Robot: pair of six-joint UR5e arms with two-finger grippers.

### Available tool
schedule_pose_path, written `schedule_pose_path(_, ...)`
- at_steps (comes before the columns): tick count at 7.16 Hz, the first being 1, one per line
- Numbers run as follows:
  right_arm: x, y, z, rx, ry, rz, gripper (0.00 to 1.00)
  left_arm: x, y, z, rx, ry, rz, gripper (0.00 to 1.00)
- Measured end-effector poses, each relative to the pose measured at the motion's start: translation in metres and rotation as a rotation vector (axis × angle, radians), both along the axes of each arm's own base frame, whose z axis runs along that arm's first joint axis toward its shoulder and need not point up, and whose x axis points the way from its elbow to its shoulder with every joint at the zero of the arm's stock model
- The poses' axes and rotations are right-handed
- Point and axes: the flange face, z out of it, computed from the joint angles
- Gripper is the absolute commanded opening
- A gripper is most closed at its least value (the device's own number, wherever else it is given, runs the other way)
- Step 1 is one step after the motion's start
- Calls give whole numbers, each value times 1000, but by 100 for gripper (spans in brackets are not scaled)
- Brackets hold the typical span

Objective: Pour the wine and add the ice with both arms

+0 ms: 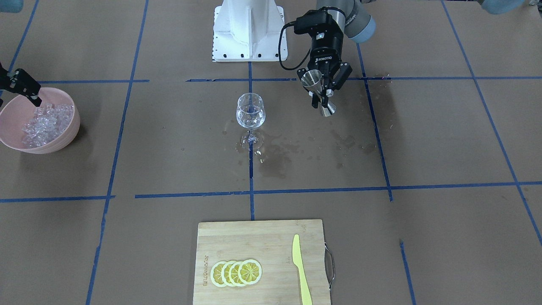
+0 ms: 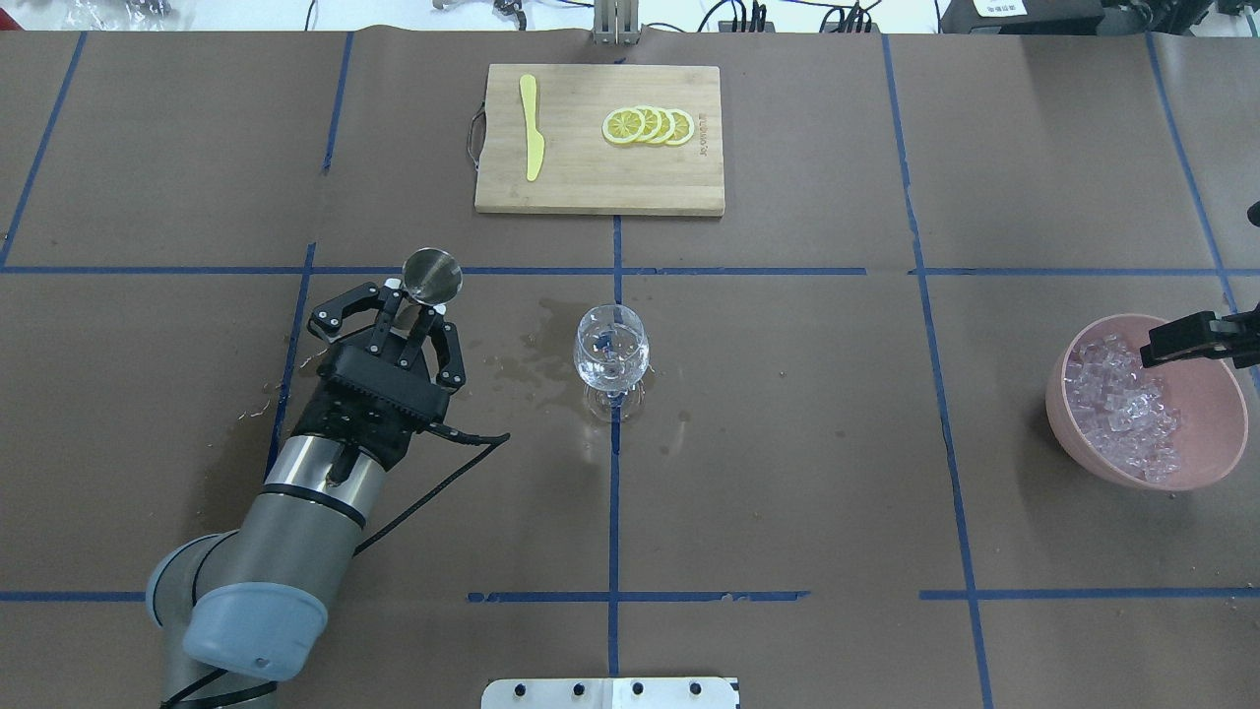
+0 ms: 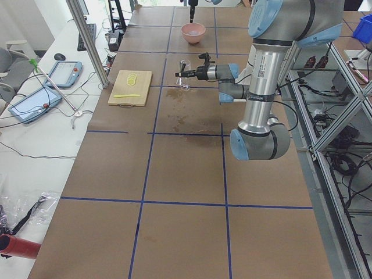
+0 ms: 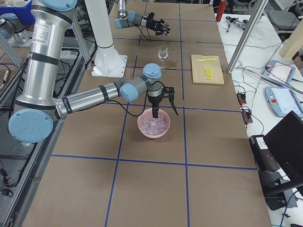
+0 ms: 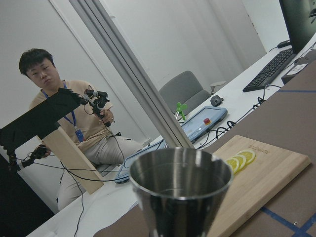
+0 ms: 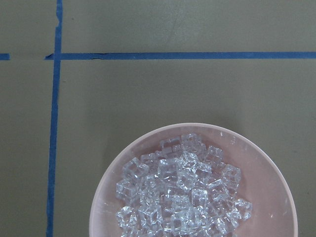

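My left gripper [image 1: 320, 96] [image 2: 413, 307] is shut on the waist of a steel jigger [image 1: 312, 79] [image 2: 432, 276] [image 5: 180, 190]. It holds the jigger tilted above the table, to the robot's left of the wine glass [image 1: 250, 112] [image 2: 611, 347] and apart from it. The glass stands upright at the table's middle with clear liquid in it. My right gripper [image 1: 25, 91] [image 2: 1196, 337] [image 4: 163, 106] hangs open just over a pink bowl [image 1: 63, 142] [image 2: 1216, 458] [image 6: 276, 173]. The bowl holds a heap of ice [image 1: 44, 123] [image 2: 1122, 409] [image 6: 180, 197]. Both fingertips are above the ice.
A wooden cutting board [image 1: 237, 237] [image 2: 591, 182] with lemon slices [image 1: 236, 272] [image 2: 650, 126] and a yellow knife [image 1: 301, 271] [image 2: 533, 138] lies at the operators' side. Wet stains [image 1: 275, 159] surround the glass foot. The white base block [image 1: 250, 29] stands behind the glass.
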Motion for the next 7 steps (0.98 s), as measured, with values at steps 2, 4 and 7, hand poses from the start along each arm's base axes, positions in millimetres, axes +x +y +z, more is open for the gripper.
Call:
schedule_pose_path(2, -5, 1, 3, 7, 20, -1, 100, -22, 5, 32, -10, 88, 19, 0)
schedule_pose_path(4, -13, 6, 8, 26, 40, -7, 100, -56, 11, 57, -18, 116, 21, 0)
schedule_pose_path(7, -34, 19, 27, 78, 86, -6, 100, -99, 14, 89, -48, 156, 32, 0)
